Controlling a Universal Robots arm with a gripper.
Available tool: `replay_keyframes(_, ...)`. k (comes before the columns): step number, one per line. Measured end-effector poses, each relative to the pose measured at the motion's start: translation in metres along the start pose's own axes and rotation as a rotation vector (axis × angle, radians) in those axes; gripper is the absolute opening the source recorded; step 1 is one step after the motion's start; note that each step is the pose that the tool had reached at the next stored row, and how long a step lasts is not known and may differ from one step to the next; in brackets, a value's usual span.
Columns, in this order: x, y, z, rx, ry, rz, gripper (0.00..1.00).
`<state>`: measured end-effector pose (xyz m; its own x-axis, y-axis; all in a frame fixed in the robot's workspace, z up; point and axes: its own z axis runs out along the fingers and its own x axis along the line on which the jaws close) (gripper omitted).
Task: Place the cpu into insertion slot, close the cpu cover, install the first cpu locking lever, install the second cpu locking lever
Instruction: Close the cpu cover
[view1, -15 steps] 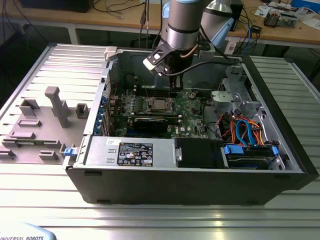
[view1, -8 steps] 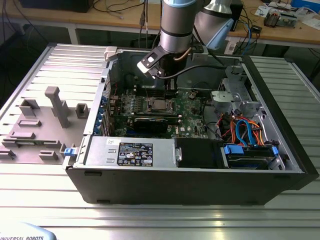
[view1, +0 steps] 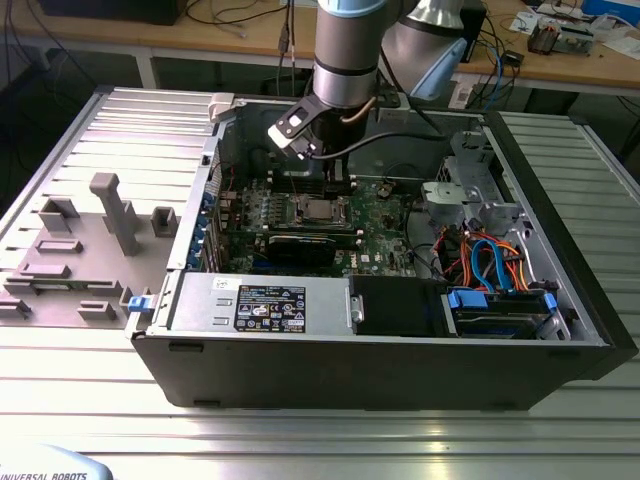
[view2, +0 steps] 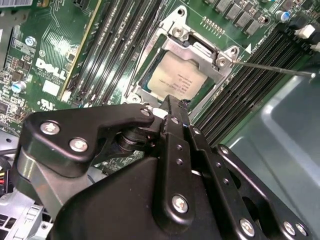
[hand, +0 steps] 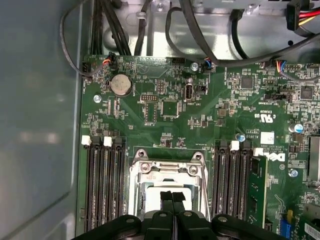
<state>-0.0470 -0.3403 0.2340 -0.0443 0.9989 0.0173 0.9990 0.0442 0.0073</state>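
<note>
The cpu lies flat in the insertion slot on the green motherboard, silvery face up. The cpu cover is down over it as a shiny frame, the chip showing through its window. In the first wrist view the cover sits between the memory slots, with the cpu beside the fingertips. My gripper hovers directly over the socket, its black fingers pressed together and nothing between them. It also appears in the second wrist view and the exterior view. A thin locking lever sticks out from the socket's corner.
Black memory slots flank the socket on both sides. The grey case wall stands close by. Cables run along the board's edge. A black graphics card, the power supply and blue drive cables lie nearer the case front.
</note>
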Motion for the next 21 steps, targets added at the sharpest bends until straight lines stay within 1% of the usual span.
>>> replay_keyframes(5,0.0001,-0.0012,0.0002,0.0000,0.0000,0.000,0.11)
replay_keyframes(15,0.0001,-0.0015,0.0002,0.0000,0.0001,0.000,0.11)
replay_keyframes(17,0.0000,-0.0029,0.0007,0.0000,0.0001,-0.005,0.11)
replay_keyframes(21,0.0003,-0.0080,0.0026,0.0003,0.0007,-0.021,0.11)
